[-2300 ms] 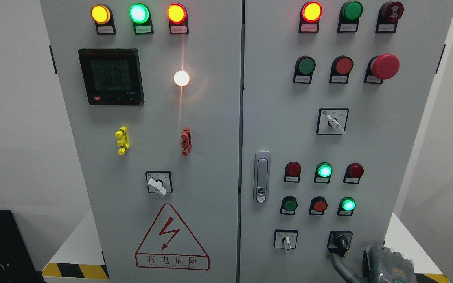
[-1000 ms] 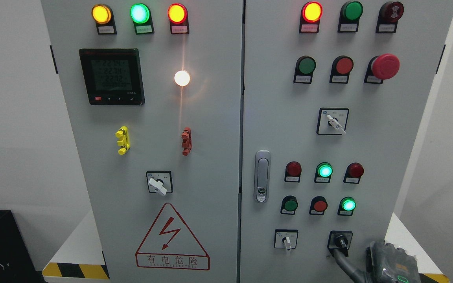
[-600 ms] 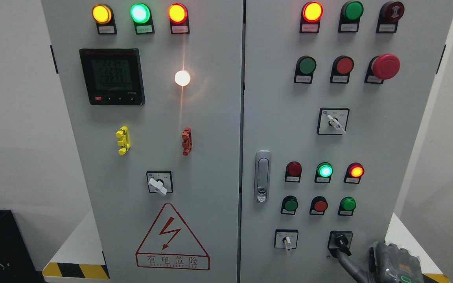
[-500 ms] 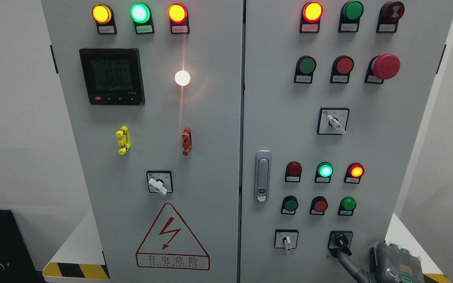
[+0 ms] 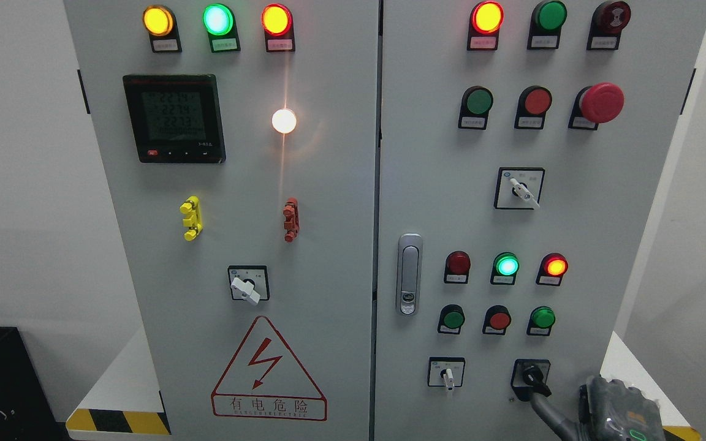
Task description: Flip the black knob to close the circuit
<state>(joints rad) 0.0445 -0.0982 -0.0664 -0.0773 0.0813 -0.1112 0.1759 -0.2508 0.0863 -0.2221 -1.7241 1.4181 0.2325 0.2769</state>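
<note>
The black knob [image 5: 534, 376] sits low on the right door, at the lower right of the frame. It is small, on a black square plate, its handle tilted down-right.

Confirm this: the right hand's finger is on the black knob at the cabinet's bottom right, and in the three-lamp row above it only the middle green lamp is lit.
Not quite. In the head view the right hand has a finger at the black knob, but two lamps in that row glow: the middle green lamp and the red lamp on its right. The left red lamp is dark.
</note>
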